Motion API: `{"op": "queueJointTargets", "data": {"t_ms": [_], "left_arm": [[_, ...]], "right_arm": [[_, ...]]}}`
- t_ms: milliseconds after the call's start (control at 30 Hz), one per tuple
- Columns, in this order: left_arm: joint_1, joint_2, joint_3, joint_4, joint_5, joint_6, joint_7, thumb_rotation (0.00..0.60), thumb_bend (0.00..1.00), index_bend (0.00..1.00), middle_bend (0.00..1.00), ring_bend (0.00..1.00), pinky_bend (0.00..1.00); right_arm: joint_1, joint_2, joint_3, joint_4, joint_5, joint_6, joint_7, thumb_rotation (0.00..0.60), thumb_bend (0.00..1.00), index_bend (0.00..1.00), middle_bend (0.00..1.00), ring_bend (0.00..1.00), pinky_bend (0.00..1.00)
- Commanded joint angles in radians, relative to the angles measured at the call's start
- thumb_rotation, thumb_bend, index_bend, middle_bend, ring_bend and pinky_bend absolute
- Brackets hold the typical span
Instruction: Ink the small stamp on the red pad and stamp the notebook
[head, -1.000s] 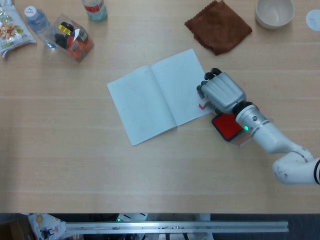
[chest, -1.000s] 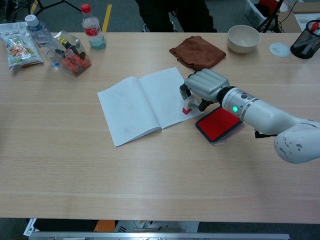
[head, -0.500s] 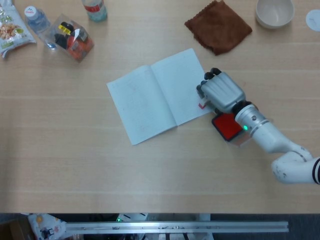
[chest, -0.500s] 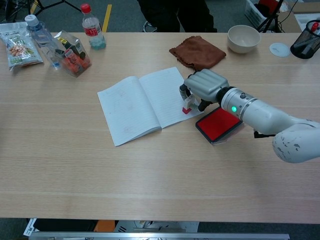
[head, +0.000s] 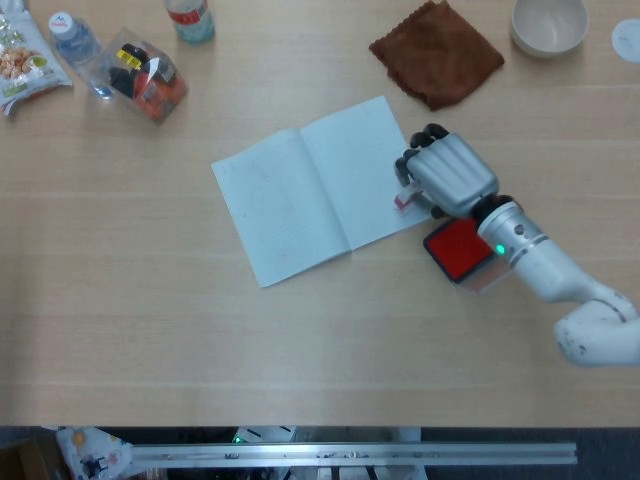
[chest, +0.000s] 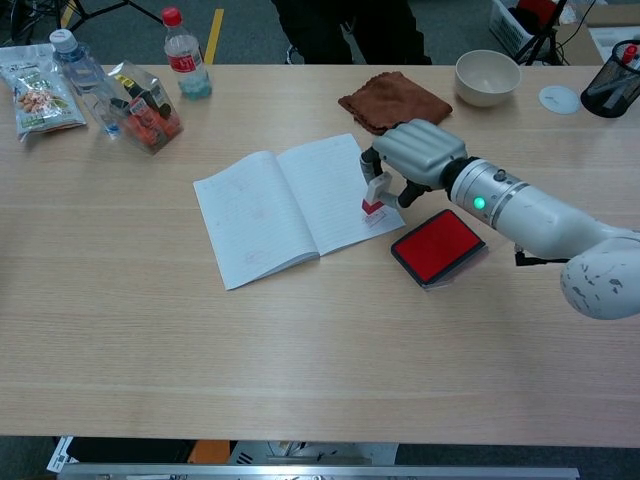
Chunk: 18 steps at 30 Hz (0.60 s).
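- Small stamp (chest: 375, 194), clear body with red base, sits just right of centre in the chest view, held upright in the right hand (chest: 415, 155); its base is at or just above the right edge of the notebook's right page. It has just lifted off the paper. In the head view only a small pale-and-red piece of it (head: 400, 199) shows under the fingers.
- Right hand (head: 448, 173): fingers curled down around the stamp, clamped on it, knuckles toward the upper left of the frame. Its arm runs off toward the lower right.
- Left hand: not visible in either view.
- Notebook (chest: 290, 205) lies open and flat at centre frame, tilted, pages lined and pale (head: 310, 190).
- Red ink pad (chest: 436, 246) lies open on the counter (chest: 320, 360), just right of the notebook's lower right corner and below the forearm; in the head view (head: 457, 250) the wrist partly covers it.
- Brown cloth (chest: 394, 102) crumpled at upper centre-right, above the hand.
- White bowl (chest: 487, 77) at upper right; a mesh pen cup (chest: 612, 92) at the far right edge.
- Upper left: red-capped bottle (chest: 184, 55), a clear packet of small items (chest: 145, 108), a second bottle (chest: 82, 70) and a snack bag (chest: 40, 97).
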<state>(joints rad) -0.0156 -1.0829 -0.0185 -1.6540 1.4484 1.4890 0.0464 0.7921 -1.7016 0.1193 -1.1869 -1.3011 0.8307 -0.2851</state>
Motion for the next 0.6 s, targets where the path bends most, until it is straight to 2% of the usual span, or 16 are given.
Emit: {"op": "queueJointTargets", "data": {"t_ms": [33, 167, 300, 600], "left_arm": [[-0.001, -0.001, 0.002, -0.002, 0.003, -0.002, 0.003, 0.6, 0.3, 0.11, 0.06, 0.06, 0.04], [-0.003, -0.002, 0.004, -0.003, 0.008, -0.005, 0.004, 0.6, 0.3, 0.11, 0.06, 0.06, 0.04], [-0.007, -0.005, 0.007, -0.005, 0.015, -0.01, 0.008, 0.6, 0.3, 0.11, 0.06, 0.06, 0.04], [-0.01, -0.01, 0.011, -0.009, 0.017, -0.017, 0.019, 0.6, 0.3, 0.11, 0.06, 0.06, 0.04]], "right_arm": [[-0.018, 0.069, 0.013, -0.061, -0.002, 0.035, 0.006, 0.6, 0.42, 0.83, 0.53, 0.26, 0.21], [-0.041, 0.132, 0.014, -0.091, 0.013, 0.052, 0.003, 0.6, 0.42, 0.83, 0.53, 0.26, 0.21], [-0.058, 0.165, 0.01, -0.077, 0.041, 0.046, 0.002, 0.6, 0.42, 0.83, 0.53, 0.26, 0.21], [-0.073, 0.133, -0.013, 0.044, 0.073, 0.0, 0.037, 0.6, 0.41, 0.81, 0.51, 0.27, 0.21]]}}
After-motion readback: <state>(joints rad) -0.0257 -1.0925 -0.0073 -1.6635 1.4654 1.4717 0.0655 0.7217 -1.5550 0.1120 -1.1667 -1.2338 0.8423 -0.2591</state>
